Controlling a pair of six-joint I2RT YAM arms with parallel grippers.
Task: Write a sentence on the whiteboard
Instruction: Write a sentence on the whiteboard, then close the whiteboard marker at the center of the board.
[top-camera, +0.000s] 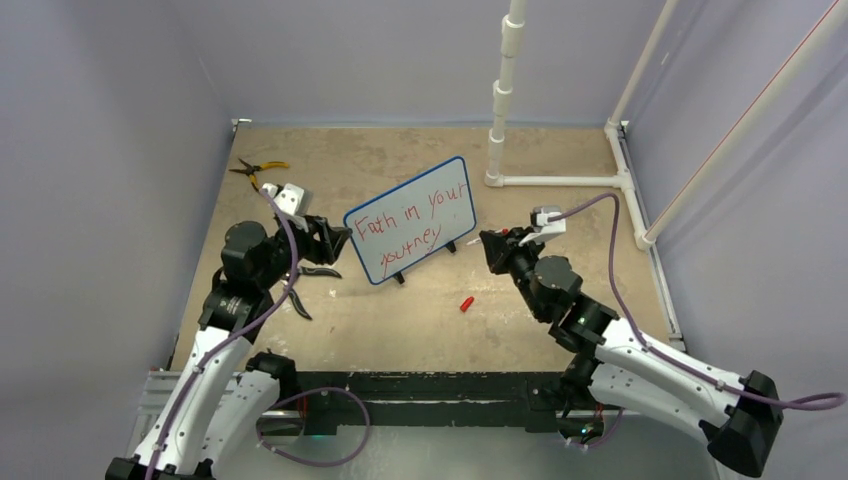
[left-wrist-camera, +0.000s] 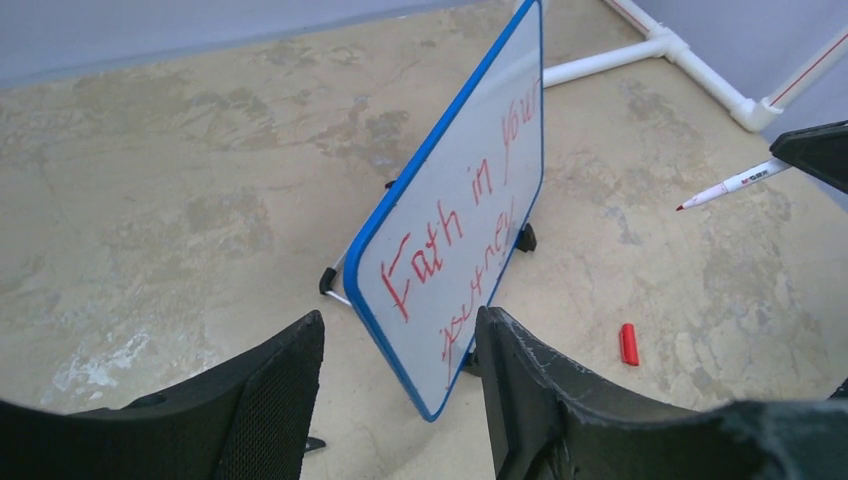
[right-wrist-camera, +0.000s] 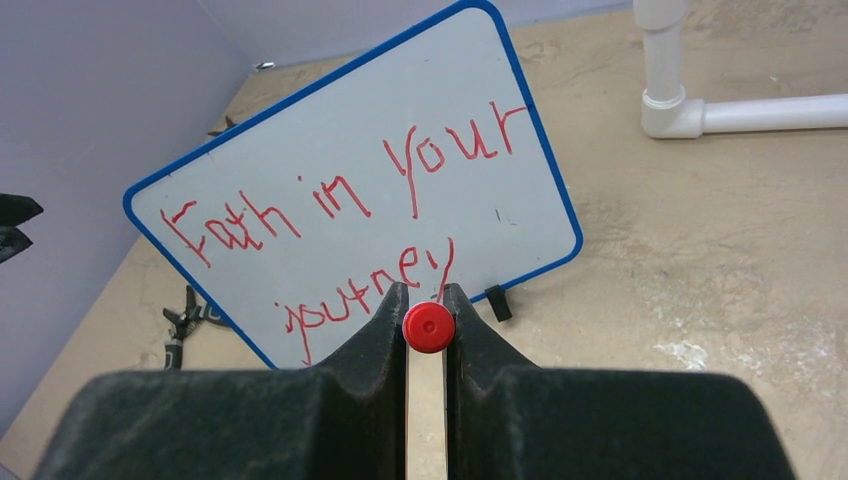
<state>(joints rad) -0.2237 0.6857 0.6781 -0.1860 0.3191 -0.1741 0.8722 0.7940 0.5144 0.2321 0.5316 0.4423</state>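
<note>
**Sentence on the whiteboard, marker tip held off it.**
Red cap (top-camera: 466, 303) lies on the desk (top-camera: 400, 330) at 5 o'clock of the whiteboard (top-camera: 410, 220). Right gripper (top-camera: 490, 243), at 3 o'clock, pinches the red marker (left-wrist-camera: 735, 183). Left gripper (left-wrist-camera: 395, 340), at 9 o'clock, is spread astride the board's corner, likely to steady it. The whiteboard stands mid-desk. The sentence (right-wrist-camera: 340, 200) reads "Fath in your journey".

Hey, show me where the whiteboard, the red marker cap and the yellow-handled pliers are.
whiteboard (top-camera: 455, 222), top view, bare white patch near its right edge.
red marker cap (top-camera: 466, 303), top view, middle of the cap.
yellow-handled pliers (top-camera: 268, 165), top view, on the upper handle.
</note>
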